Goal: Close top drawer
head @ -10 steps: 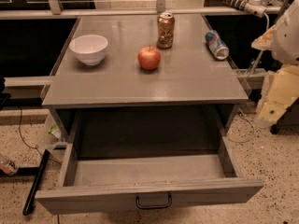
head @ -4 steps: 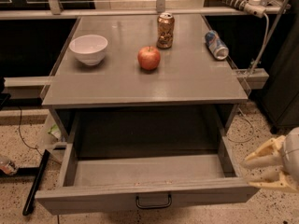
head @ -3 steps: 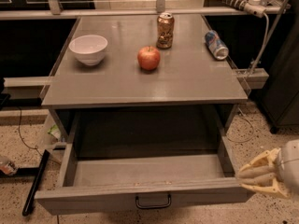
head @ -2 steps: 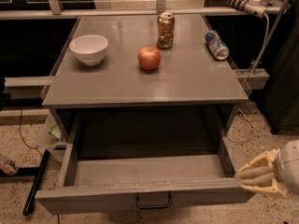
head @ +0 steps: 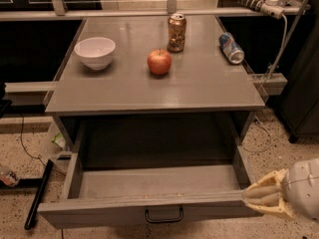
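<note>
On the grey table (head: 149,91) stand a white bowl (head: 94,52) to the left, a red apple (head: 159,61) near the middle and an upright drink can (head: 176,32) just behind the apple, while a second can (head: 232,48) lies on its side near the right edge, well apart from the others. Down on the speckled floor (head: 289,151) a black bar (head: 38,195) lies aslant by the drawer's left corner, and a thin cable (head: 24,143) loops beside it; a grey bracket (head: 271,82) juts from the table's right side. None of these sits between the drawer front and the table frame. My gripper (head: 251,197) is low at the right, beside the right end of the drawer front, and it seems to touch that end, though I cannot be sure of contact. It points leftward, roughly level with the front panel, with my pale wrist (head: 306,188) behind it at the picture's edge. My gripper is clenched; it grasps nothing that I can see. The top drawer (head: 99,213) hangs under the tabletop, pulled far out toward the camera. Its long axis runs left to right, parallel to the table's front edge, its flat front faces the camera, and the small dark handle (head: 164,215) sits at the middle of that front
</note>
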